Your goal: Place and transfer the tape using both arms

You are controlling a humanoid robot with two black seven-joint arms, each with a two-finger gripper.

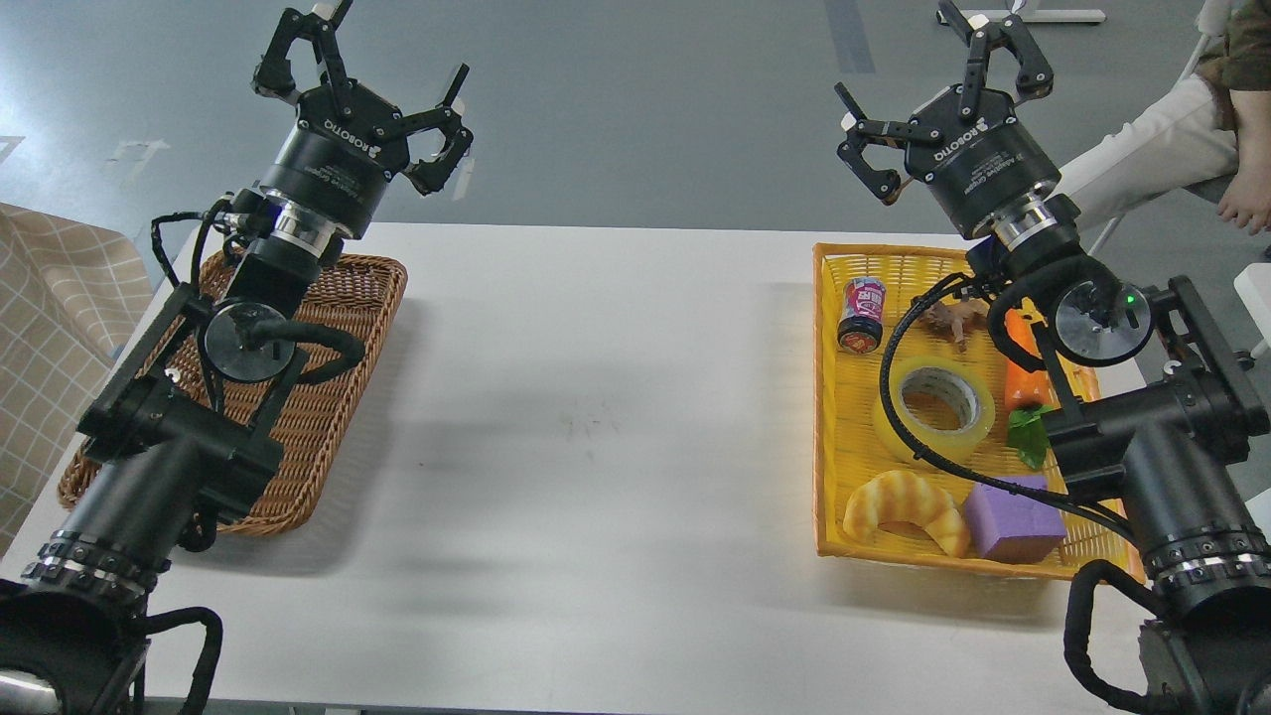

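The tape [935, 410], a translucent yellow roll with a grey-white core, lies flat in the middle of the yellow basket [826, 397] at the right of the white table. A black cable of my right arm crosses its left side. My right gripper [933, 84] is open and empty, raised above the basket's far edge. My left gripper [362, 89] is open and empty, raised above the far end of the brown wicker basket [343, 377] at the left.
In the yellow basket with the tape lie a golden croissant toy [904, 508], a purple block [1013, 517], a small can [862, 314], a brown toy [951, 318] and an orange and green carrot toy [1028, 402]. A seated person [1182, 149] is at the far right.
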